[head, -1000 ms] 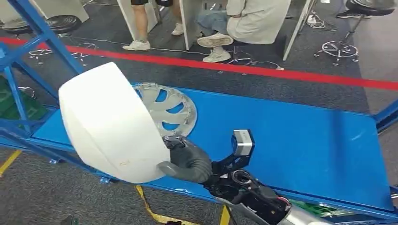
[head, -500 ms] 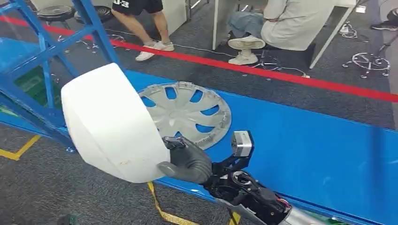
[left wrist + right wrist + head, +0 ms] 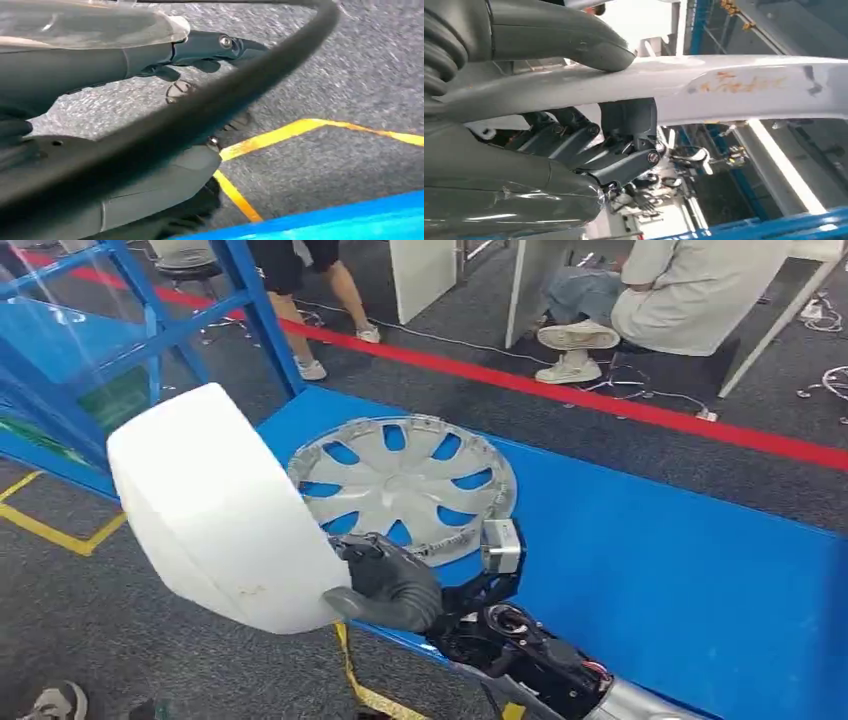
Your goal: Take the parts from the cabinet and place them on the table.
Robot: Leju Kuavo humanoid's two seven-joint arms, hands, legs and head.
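- Gripped a large white curved part (image 3: 215,510) by its lower edge with the right hand (image 3: 385,585), thumb on one face and darker fingers on the other.
- Held that white part up in the air, tilted, over the near left corner of the blue table (image 3: 680,570) and the grey carpet floor (image 3: 120,640) beside it; not resting on anything.
- In the right wrist view, clamped the white part's thin rim (image 3: 734,87) between the grey thumb (image 3: 574,37) and the fingers (image 3: 624,150) beneath; orange marks visible on the rim.
- Lay flat on the table: a silver wheel cover (image 3: 405,485) with spoke-shaped openings, close behind the white part and partly hidden by it.
- Small metal camera block (image 3: 500,545) on the right wrist stood just above the near edge of the wheel cover.
- Left hand (image 3: 210,47) hung over the carpet, fingers loosely curled with nothing seen in them; cannot tell for sure whether clenched or released, since a dark cable crossed in front.
- Yellow tape lines (image 3: 280,137) ran across the floor near the table's blue edge.
- Blue cabinet frame (image 3: 150,330) stood at the left, beyond the table's end.
- Red tape line (image 3: 620,405) crossed the floor behind the table.
- Beyond the red line: a seated person (image 3: 690,285) in light clothes and a standing person's legs (image 3: 300,300).
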